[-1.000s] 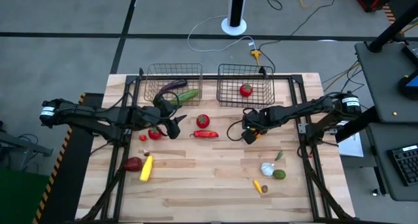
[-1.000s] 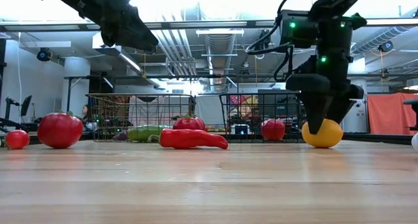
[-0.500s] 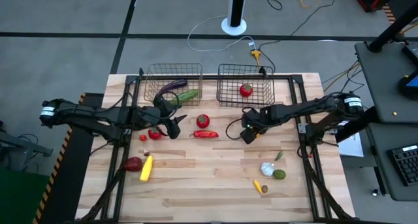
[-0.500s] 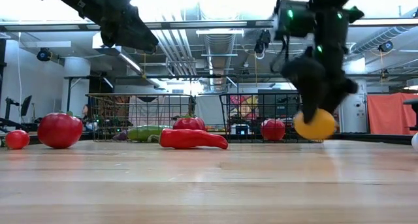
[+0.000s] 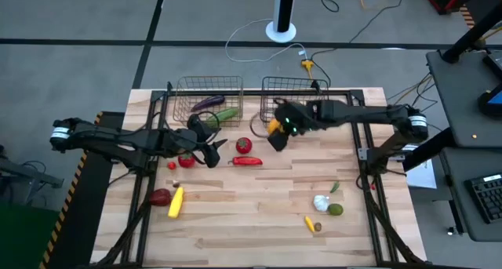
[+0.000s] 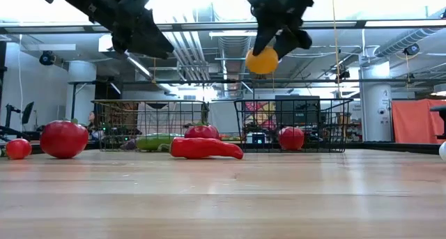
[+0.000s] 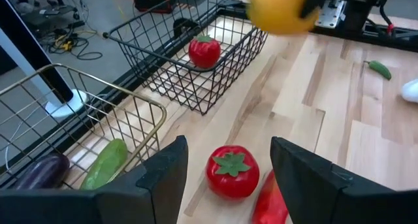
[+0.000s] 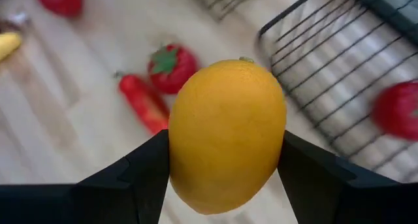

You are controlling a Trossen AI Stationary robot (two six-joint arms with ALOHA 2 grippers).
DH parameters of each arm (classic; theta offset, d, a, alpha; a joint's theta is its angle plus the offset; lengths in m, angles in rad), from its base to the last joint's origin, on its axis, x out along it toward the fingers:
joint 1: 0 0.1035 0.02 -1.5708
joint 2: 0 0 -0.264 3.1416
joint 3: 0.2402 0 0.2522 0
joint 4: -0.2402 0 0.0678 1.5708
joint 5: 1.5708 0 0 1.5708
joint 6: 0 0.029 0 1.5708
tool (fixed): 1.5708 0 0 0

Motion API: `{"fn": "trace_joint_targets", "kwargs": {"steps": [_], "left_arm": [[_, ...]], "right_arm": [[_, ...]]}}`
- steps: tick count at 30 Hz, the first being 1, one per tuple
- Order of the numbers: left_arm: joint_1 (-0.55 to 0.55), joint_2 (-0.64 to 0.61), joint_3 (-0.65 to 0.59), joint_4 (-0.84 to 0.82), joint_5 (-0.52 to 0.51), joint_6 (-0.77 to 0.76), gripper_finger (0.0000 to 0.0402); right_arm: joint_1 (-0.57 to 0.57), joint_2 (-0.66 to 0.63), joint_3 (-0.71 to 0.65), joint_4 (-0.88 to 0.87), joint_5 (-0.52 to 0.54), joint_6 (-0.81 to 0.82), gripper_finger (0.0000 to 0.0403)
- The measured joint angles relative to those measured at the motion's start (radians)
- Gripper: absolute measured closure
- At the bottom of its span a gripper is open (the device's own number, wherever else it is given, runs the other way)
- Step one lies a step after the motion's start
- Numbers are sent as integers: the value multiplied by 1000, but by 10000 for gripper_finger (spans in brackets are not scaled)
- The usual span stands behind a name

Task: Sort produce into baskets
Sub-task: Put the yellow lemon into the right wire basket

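1. High view: the worktop [image 5: 259, 214] spans the scene beneath both sets of jaws.
2. Two wire baskets stand at its far edge: the copper basket [image 5: 205, 106] just beyond the left jaws, the grey basket [image 5: 302, 104] right beside the right jaws.
3. The right gripper [image 5: 276, 131] hangs raised off the wood, jaws clamped on the orange [image 6: 262, 60] by the grey basket's near corner.
4. The left gripper [image 5: 213, 149] hovers with its jaws apart and empty; a tomato [image 7: 232, 172] and a red pepper [image 5: 247, 161] lie just ahead of them.
5. Another tomato [image 7: 204, 51] sits inside the grey basket.
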Motion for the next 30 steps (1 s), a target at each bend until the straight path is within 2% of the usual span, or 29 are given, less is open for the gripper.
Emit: {"fn": "trace_joint_targets", "kwargs": {"steps": [6, 12, 21, 30], "left_arm": [[-2, 1, 0, 3, 0, 0, 201], [-5, 0, 0, -1, 0, 0, 201], [-8, 0, 0, -13, 0, -2, 201], [-9, 0, 0, -12, 0, -15, 201]], "right_arm": [[-116, 129, 201, -192, 58, -105, 161], [-242, 227, 275, -346, 65, -192, 161], [-415, 204, 194, -384, 65, -268, 161], [-523, 154, 34, -249, 57, -275, 161]]}}
